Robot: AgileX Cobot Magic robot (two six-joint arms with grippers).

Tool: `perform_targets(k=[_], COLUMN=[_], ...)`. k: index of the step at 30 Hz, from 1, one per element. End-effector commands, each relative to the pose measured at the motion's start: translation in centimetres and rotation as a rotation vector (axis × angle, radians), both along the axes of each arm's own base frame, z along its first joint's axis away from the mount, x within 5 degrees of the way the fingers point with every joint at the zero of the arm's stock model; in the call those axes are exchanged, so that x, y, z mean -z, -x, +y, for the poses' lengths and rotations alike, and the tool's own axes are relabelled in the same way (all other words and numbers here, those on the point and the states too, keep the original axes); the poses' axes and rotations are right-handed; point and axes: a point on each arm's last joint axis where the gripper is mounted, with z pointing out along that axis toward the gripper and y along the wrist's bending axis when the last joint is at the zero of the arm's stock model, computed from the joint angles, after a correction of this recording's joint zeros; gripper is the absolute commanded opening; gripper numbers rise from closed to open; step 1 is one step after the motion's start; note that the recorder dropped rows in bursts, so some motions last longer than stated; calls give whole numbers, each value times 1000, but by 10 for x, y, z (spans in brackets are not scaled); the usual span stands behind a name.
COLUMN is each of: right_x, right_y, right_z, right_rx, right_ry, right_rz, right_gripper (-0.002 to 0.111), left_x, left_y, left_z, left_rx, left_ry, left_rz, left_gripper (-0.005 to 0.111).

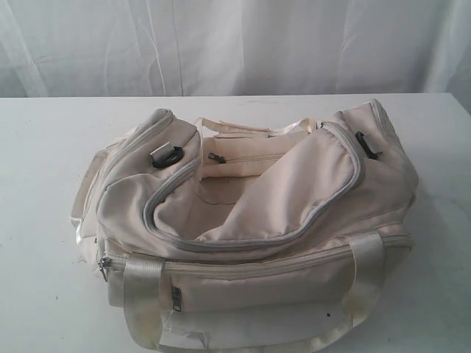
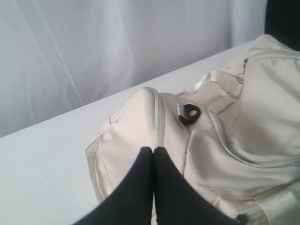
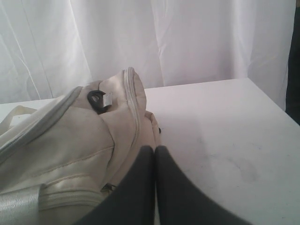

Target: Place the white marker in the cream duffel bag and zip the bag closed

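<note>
White curtain [image 1: 235, 44] is hung behind the bag.
- White table [image 1: 44, 184] is spread beneath the bag on all sides.
- Cream duffel bag [image 1: 257, 283] is set in the middle of the table, lengthwise across the exterior view.
- Top flap [image 1: 294, 184] is seen slack and sagging into the bag, edged by a grey zip [image 1: 243, 243]; an opening is left beside it.
- Shiny webbing strap [image 1: 143, 294] is wrapped over the bag's near side.
- Left gripper [image 2: 153, 150] is held by the bag's left end, jaws pressed together, nothing gripped.
- Right gripper [image 3: 154, 147] is held by the bag's right end, likewise closed and empty.
- Black clips [image 1: 168, 156] are noted, one on each end of the bag's top.
</note>
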Motion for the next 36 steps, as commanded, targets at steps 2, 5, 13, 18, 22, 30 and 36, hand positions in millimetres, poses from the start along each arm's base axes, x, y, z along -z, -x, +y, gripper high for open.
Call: perform_targets(k=[2,5,13,18,22,30,36], right_x=[1,1,1,1,1,1,1], right_y=[0,0,0,0,0,0,0], right_z=[0,0,0,0,0,0,0], right_rx=[4,4,4,4,4,4,4], right_ry=[6,6,6,6,5,5,5], right_rz=[-3,-3,-3,-3,-5,-5,-5], right_gripper=[0,0,0,0,0,0,0], left_x=[21,37,68,84,85,93,94], left_y=[-2,1,10,15,20,26,30], left_z=[1,2,5,7,9,12,13], left_rx=[-21,-20,-20,-21,-21,-24,-24], left_ry=[50,60,46,40,43,20,23], left_rz=[-83,-103,-75,-60,-68,-5,-13], left_gripper=[4,4,4,4,4,4,4])
